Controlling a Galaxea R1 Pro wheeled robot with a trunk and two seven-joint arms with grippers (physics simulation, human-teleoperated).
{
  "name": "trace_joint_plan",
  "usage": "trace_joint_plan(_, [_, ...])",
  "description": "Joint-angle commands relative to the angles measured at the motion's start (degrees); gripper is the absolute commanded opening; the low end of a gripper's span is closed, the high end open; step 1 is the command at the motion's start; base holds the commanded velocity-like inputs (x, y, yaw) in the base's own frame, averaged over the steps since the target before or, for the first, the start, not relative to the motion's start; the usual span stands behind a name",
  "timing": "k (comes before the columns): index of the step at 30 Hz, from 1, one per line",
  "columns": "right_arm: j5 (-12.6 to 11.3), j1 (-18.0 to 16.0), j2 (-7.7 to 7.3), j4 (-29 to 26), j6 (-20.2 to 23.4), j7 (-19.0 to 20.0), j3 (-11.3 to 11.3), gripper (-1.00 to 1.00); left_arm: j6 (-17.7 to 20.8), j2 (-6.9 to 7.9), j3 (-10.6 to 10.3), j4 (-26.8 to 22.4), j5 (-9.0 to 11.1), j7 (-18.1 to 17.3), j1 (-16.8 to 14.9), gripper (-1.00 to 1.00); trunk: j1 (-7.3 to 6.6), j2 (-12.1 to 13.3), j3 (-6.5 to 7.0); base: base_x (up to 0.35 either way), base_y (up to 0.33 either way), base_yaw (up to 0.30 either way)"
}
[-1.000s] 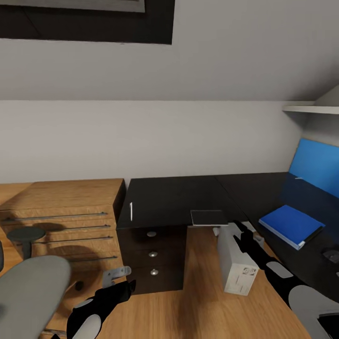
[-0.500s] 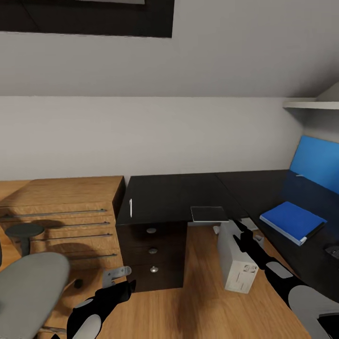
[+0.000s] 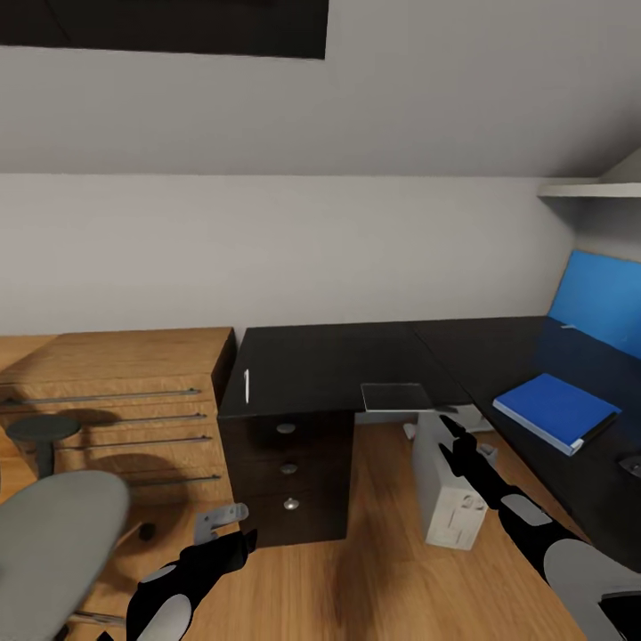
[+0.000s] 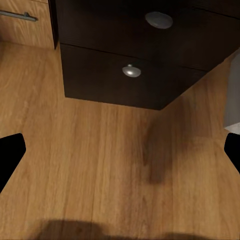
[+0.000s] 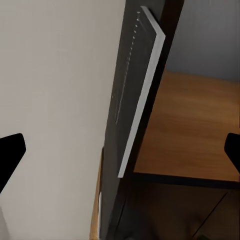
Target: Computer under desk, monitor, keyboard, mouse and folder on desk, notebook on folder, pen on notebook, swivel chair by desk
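computer [image 3: 448, 499] under desk [image 3: 356, 365]; its label is unreadable.

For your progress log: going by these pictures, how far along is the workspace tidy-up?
Done: the folder already lies on the desk, and the computer stands on the floor at the desk's inner corner.

In hand: nothing. The right claw hovers above the computer, near the notebook at the desk's edge; the left claw hangs low.

Left: notebook and pen unstacked, swivel chair apart.
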Motion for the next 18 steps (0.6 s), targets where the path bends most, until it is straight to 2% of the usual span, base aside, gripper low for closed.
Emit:
trace_joint_plan(1, [-0.6, -0.1, 0.0, 0.0, 0.2, 0.0, 0.5, 1.0, 0.0, 0.05, -0.1, -0.1, 0.4, 0.5, -0.1, 1.0, 0.22, -0.4, -0.24, 0.0, 0.0, 0.0])
trace_joint_plan(3, [-0.5, -0.1, 0.2, -0.2, -0.3, -0.3, 0.6, 1.0, 0.0, 0.05, -0.1, -0.1, 0.4, 0.5, -0.1, 1.0, 0.66, -1.2, -0.6, 0.0, 0.0, 0.0])
trace_joint_plan(6, [-0.5, -0.1, 1.29, -0.4, -3.5, -2.0, 0.5, 1.0, 0.0, 0.05, -0.1, -0.1, 0.4, 0.5, -0.1, 1.0, 1.32, -2.5, -1.14, 0.0, 0.0, 0.0])
trace_joint_plan(9, [-0.6, -0.1, 2.32, -0.6, -8.8, -4.3, 0.4, 1.0, 0.1, 0.05, -0.1, -0.1, 0.4, 0.5, -0.1, 1.0, 1.98, -3.7, -1.68, 0.0, 0.0, 0.0])
trace_joint_plan(10, [-0.7, -0.1, 2.7, -0.8, -12.1, -5.3, 0.3, 1.0, 0.1, 0.05, -0.1, -0.1, 0.4, 0.5, -0.1, 1.0, 2.2, -4.1, -1.86, 0.0, 0.0, 0.0])
trace_joint_plan(14, [-0.9, -0.1, 3.69, -1.9, -19.4, -6.8, 0.2, 1.0, 0.1, 0.05, -0.1, -0.1, 0.4, 0.6, -0.1, 1.0, 2.86, -5.3, -2.4, 0.0, 0.0, 0.0])
trace_joint_plan(18, [-0.9, -0.1, 5.07, -3.0, -23.3, -7.5, 0.3, 1.0, 0.1, 0.05, -0.1, -0.1, 0.4, 0.5, -0.1, 1.0, 2.86, -5.3, -2.4, 0.0, 0.0, 0.0])
